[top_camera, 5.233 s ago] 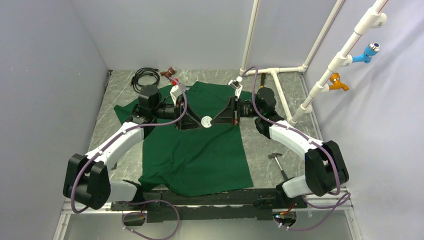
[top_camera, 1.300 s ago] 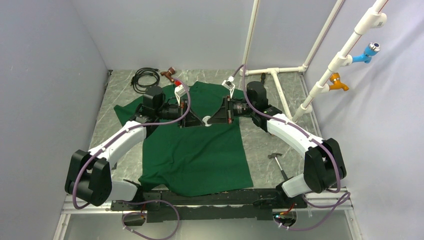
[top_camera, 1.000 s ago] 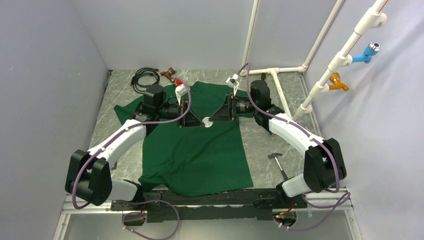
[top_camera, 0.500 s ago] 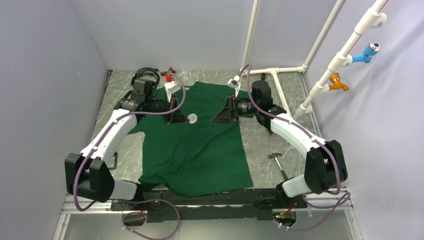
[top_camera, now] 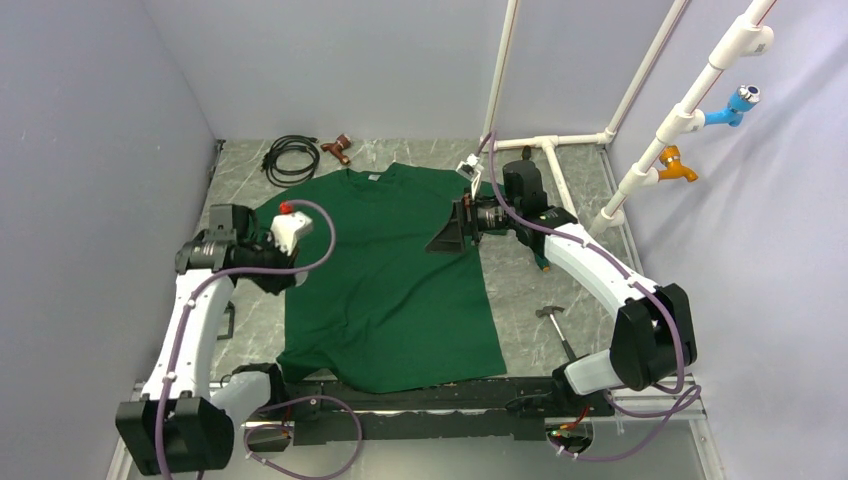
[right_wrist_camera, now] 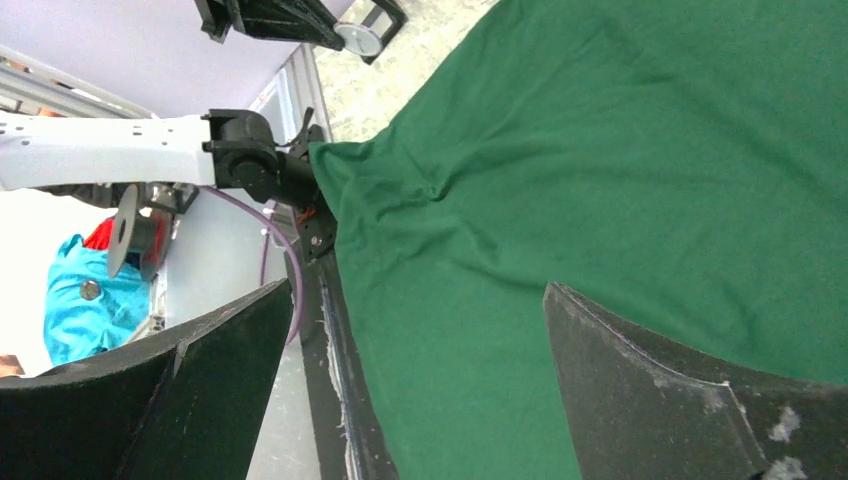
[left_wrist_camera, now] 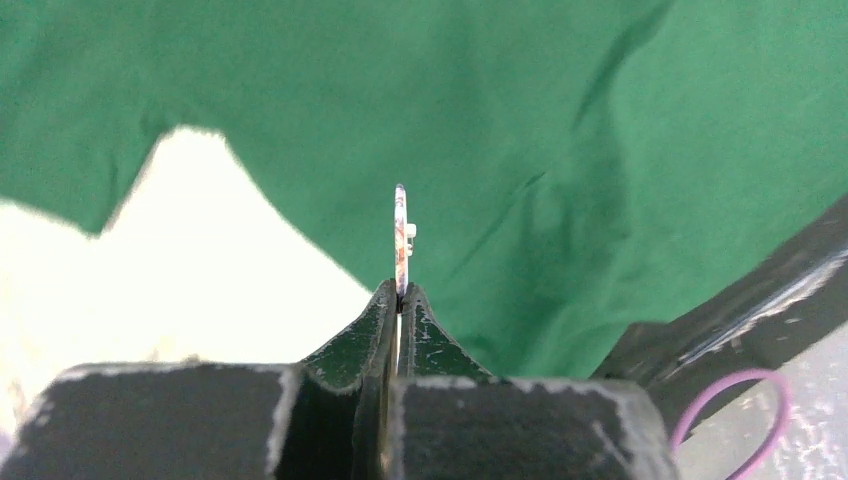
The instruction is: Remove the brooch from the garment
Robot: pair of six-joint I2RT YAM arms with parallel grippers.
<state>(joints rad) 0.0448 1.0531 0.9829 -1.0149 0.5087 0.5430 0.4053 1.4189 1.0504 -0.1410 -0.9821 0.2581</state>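
left arm (top_camera: 186, 330): white link shells, black joint housings, purple cable (top_camera: 331, 232) looped alongside, red cap (top_camera: 285, 208) on white wrist block. right arm (top_camera: 590, 275): same white shells, black joints, purple cable. left gripper (left_wrist_camera: 400, 295): black wedge fingers, edges chipped pale. right gripper (right_wrist_camera: 418, 288): broad black fingers, scuffed pale.

Matt cloth garment (top_camera: 390, 290), smooth marbled table (top_camera: 515, 300)

No writing, number or brand mark can be read in any view. The small pale label (top_camera: 373, 177) inside the collar of the green T-shirt (top_camera: 390, 290) is too tiny to show print. The brooch (left_wrist_camera: 400, 230) shows edge-on, its face hidden.
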